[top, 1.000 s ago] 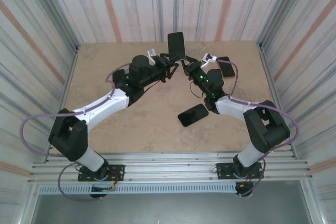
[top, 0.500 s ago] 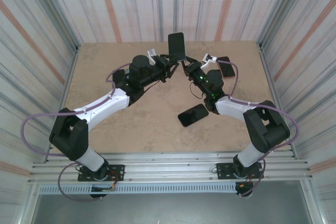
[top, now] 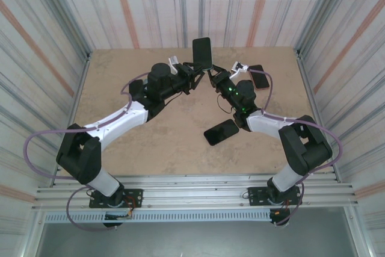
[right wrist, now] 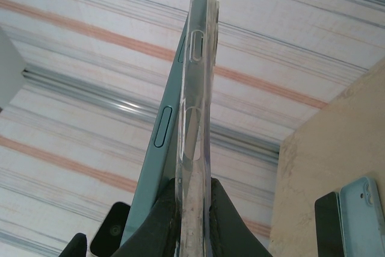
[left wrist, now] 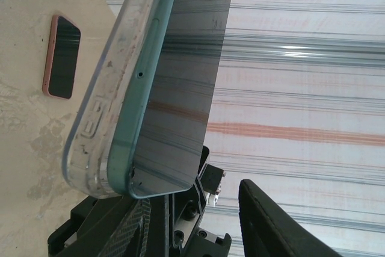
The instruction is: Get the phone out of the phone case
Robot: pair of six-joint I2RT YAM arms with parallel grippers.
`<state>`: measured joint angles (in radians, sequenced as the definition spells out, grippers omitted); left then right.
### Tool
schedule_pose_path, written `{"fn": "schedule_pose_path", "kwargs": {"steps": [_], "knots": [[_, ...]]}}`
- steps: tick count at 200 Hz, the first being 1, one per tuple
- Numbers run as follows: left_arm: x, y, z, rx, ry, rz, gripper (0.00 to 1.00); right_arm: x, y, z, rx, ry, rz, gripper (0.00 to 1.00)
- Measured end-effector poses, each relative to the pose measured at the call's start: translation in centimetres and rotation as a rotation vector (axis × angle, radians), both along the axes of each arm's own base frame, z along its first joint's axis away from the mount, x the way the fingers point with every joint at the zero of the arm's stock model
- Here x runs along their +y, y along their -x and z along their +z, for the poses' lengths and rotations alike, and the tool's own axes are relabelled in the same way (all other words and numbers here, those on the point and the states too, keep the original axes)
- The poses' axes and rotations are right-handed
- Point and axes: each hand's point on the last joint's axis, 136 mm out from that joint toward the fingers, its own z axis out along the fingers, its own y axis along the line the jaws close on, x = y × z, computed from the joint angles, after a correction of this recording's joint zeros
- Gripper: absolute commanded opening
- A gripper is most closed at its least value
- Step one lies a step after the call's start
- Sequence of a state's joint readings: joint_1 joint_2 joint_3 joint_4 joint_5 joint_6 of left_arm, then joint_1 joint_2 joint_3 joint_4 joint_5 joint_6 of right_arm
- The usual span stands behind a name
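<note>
The teal-edged phone with a dark glass screen stands on end in the air over the far middle of the beige table. Its long axis is near vertical and slightly tipped, its screen faces the left arm, and its back sits in a clear, scuffed plastic phone case; edge-on from the right wrist, its lower end gapes away from the case while its top sits in. The right arm's jaws are pinched tight on the case's bottom edge, and the left arm's jaws stand partly open about the phone's lower end, the screen-side finger clear of the glass, gripping nothing.
</note>
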<state>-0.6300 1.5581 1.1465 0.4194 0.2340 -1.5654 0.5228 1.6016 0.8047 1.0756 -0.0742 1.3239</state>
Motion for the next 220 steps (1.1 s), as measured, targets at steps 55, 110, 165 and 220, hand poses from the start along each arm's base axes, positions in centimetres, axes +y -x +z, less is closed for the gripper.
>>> {"fn": "schedule_pose_path", "kwargs": {"steps": [55,110,165,220], "knots": [[0.3,-0.6,-0.2,0.022,0.013,0.034,0.43,0.2,0.1,-0.2,0.012,-0.011,-0.047,0.0],[-0.1,-1.4,-0.2,0.043,0.051,0.071,0.35,-0.3,0.1,-0.1,0.013,-0.033,-0.115,0.0],[0.4,-2.7,1.1,0.022,0.089,0.132,0.28,1.0,0.9,0.6,-0.021,-0.075,-0.107,0.0],[0.7,-3.0,1.4,0.016,0.095,0.15,0.06,1.9,1.5,0.6,-0.018,-0.1,-0.091,0.0]]}}
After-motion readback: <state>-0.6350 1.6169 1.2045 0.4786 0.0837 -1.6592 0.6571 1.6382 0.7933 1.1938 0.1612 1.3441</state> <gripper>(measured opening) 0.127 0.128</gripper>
